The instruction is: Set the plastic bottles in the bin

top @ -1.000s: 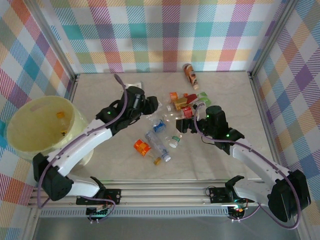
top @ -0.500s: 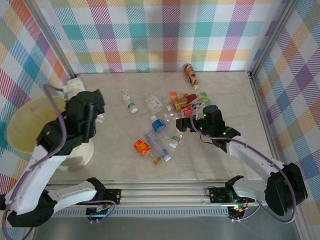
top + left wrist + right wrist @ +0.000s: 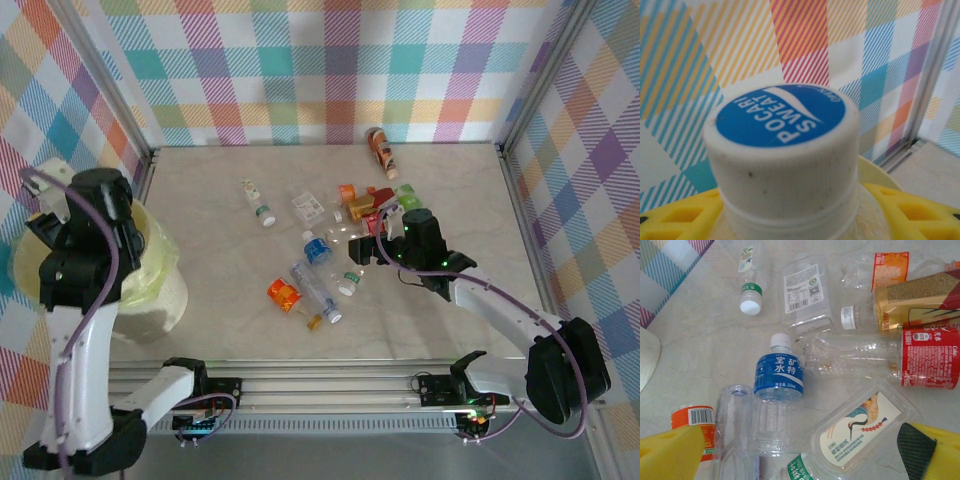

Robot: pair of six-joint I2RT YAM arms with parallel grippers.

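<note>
My left gripper (image 3: 790, 222) is shut on a clear bottle with a white cap and blue top (image 3: 782, 145), its yellow fingers (image 3: 675, 217) on either side of the neck. In the top view the left arm (image 3: 92, 230) is raised over the pale yellow bin (image 3: 160, 285), whose rim (image 3: 880, 175) shows behind the cap. My right gripper (image 3: 800, 455) (image 3: 365, 250) hangs open above the pile of bottles. Under it lie a blue-labelled bottle (image 3: 778, 372) (image 3: 316, 248) and a flat bottle with a crane label (image 3: 860, 432). A red-labelled bottle (image 3: 930, 357) lies to the right.
More bottles are scattered on the table: a green-capped one (image 3: 258, 200), a square clear one (image 3: 308, 207), an orange-labelled one (image 3: 283, 294) and one at the back wall (image 3: 380, 148). Plaid walls close three sides. A metal rail (image 3: 330, 385) runs along the near edge.
The left arm has swung from the bottle pile to the left and up over the bin, carrying the white-capped bottle. The right gripper has edged slightly toward the pile, still open.
</note>
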